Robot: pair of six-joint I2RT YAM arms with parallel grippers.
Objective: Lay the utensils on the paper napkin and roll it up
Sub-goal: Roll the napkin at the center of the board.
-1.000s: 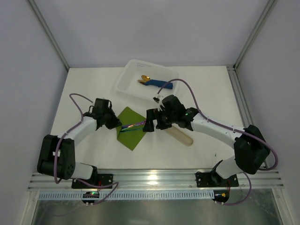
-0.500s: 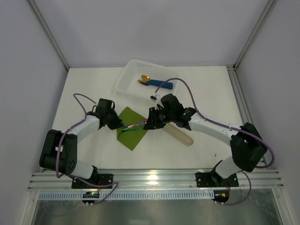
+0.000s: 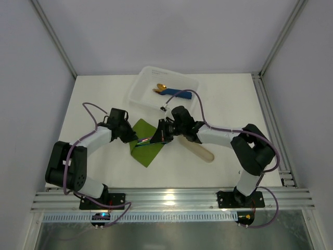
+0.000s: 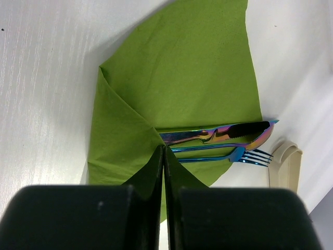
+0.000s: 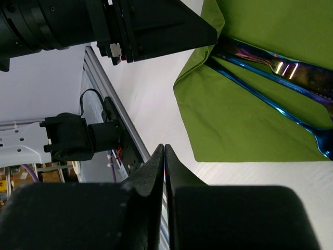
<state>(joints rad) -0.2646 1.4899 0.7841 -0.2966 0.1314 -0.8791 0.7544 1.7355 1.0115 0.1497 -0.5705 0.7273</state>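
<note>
Green napkin [image 3: 147,148] lies left of the table's [image 3: 104,99] centre, rainbow cutlery [image 4: 218,136] across it. The left gripper [image 4: 163,151] pinches its folded corner. The right gripper [image 5: 164,149] hovers at the napkin's edge, fingers pressed together, empty.

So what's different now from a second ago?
The right fingers snapped shut, on nothing I can see, and moved left toward the left fingers, their arm's elbow folding inward. Unchanged: the left fingers shut on the paper napkin at its corner, and the utensils lying on it.
</note>
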